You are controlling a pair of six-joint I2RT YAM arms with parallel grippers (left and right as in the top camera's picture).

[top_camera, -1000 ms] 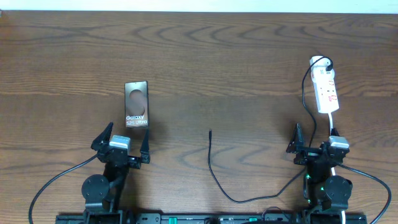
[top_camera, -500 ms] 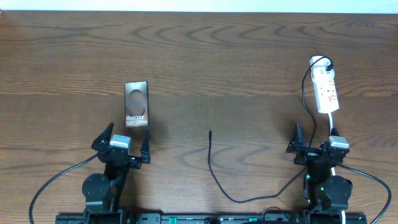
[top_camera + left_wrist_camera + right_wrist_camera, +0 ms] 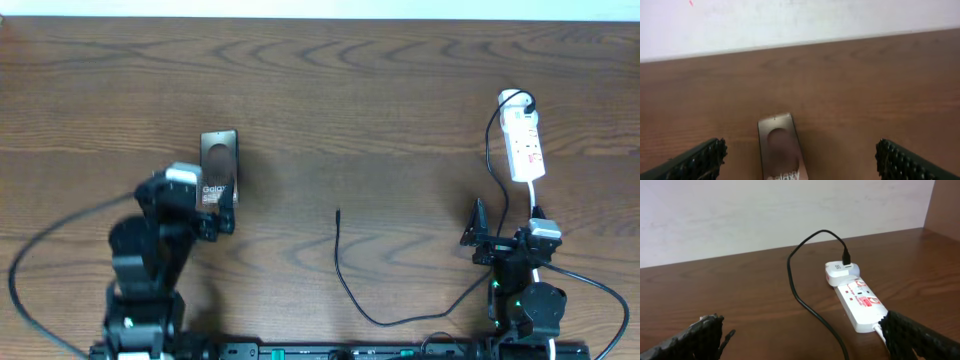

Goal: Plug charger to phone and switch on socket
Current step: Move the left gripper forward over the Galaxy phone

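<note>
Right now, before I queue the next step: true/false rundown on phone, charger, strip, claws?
The thin black charger cable's plug tip sits in the flat dark rectangular phone. False: it lies on the brown wooden table, apart from the phone.
The left claw is open, fingers high above the phone. True.
The right claw is shut on the narrow white red-marked power strip. False: open, short of it.
The charger cable plugs into the white adapter at the strip's far end. True.

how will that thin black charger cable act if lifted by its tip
The thin black charger cable lies in a loose curve, so it will probably flop and trail behind. Its small plug tip looks light and may swing or twist.
</note>
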